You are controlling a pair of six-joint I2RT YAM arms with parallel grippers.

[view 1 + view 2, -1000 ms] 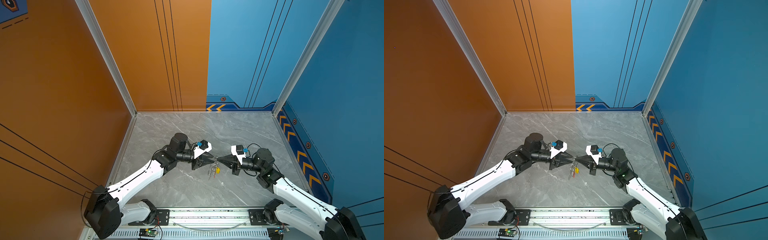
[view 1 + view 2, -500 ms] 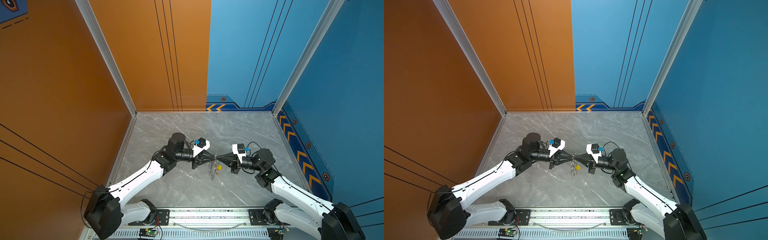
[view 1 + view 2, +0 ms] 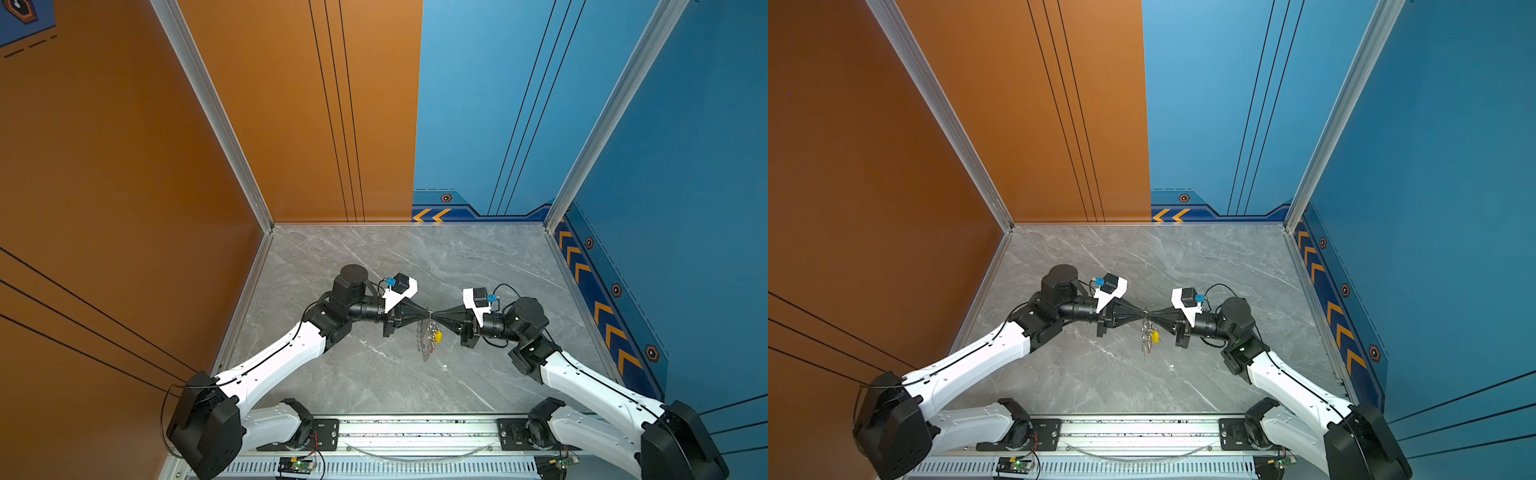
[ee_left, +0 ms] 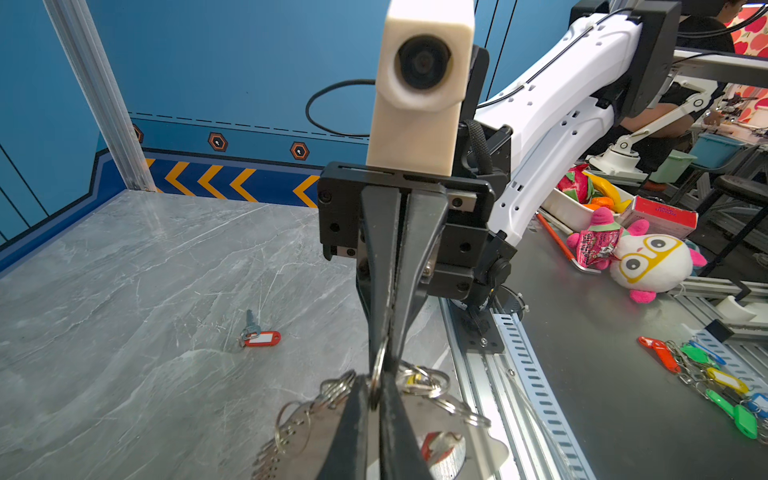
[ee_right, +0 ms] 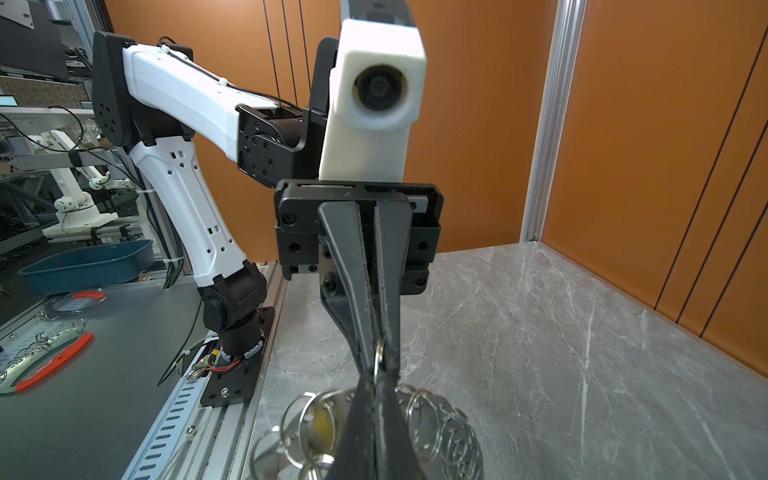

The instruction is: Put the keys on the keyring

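My left gripper point(image 3: 424, 312) point(image 3: 1140, 311) and right gripper point(image 3: 434, 313) point(image 3: 1150, 311) meet tip to tip above the middle of the marble table. Both are shut on the same silver keyring point(image 4: 377, 372) point(image 5: 378, 358). In the left wrist view the left gripper point(image 4: 376, 380) pinches the ring edge-on; in the right wrist view the right gripper point(image 5: 376, 384) does the same. A bunch of plain rings and keys point(image 3: 430, 338) point(image 3: 1148, 338) hangs below, with a yellow tag point(image 3: 437, 334) point(image 5: 322, 419) and a red tag point(image 4: 440, 446). One loose key with a red tag point(image 4: 259, 336) lies flat on the table.
A metal rail point(image 3: 415, 428) runs along the table's front edge between the arm bases. Orange and blue walls close in the other three sides. Beyond the rail lie a plush toy point(image 4: 648, 262), coloured key tags point(image 4: 706, 374) and a blue bin point(image 5: 87, 262).
The left gripper's jaws have closed on the ring. Both grippers have risen a little, and the hanging bunch has shifted slightly with them.
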